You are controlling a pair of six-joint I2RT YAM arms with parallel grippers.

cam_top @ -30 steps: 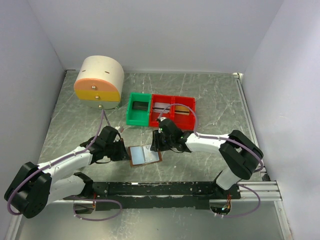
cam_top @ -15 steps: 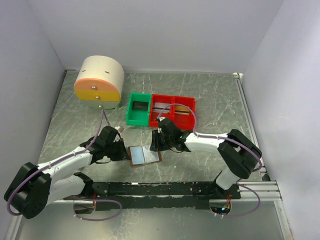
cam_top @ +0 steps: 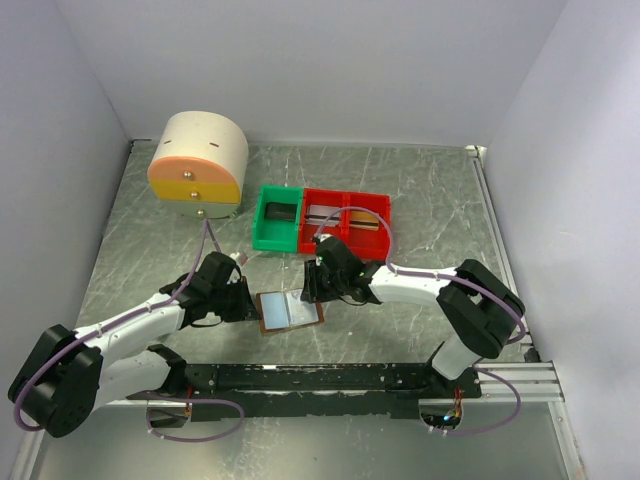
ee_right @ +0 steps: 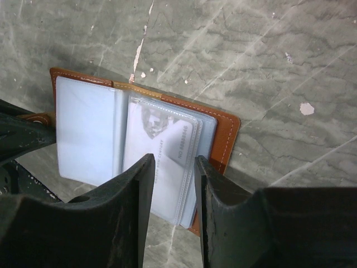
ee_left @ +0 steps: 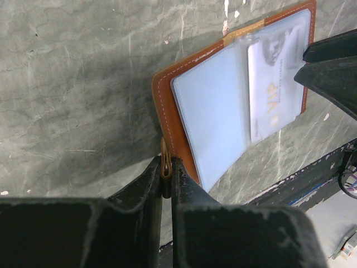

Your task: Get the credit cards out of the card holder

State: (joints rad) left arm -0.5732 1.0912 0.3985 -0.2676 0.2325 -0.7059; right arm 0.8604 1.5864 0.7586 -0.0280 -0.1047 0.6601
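Observation:
The card holder (cam_top: 290, 311) lies open flat on the grey table, brown leather (ee_left: 177, 129) with pale-blue clear sleeves (ee_right: 89, 131). A credit card (ee_right: 167, 142) sits inside the right-hand sleeve, its "VIP" print (ee_left: 272, 97) showing in the left wrist view. My left gripper (ee_left: 166, 169) is shut on the small brown tab (ee_left: 165, 159) at the holder's left edge (cam_top: 250, 304). My right gripper (ee_right: 173, 162) stands open just above the carded sleeve, one finger over the card and the other near the sleeve's outer edge. I cannot tell whether its fingertips touch the sleeve.
A green bin (cam_top: 277, 218) and a red bin (cam_top: 346, 218) stand just behind the holder. A round cream drawer box (cam_top: 198, 170) sits at the back left. The black base rail (cam_top: 330, 378) runs along the near edge. White walls close in both sides.

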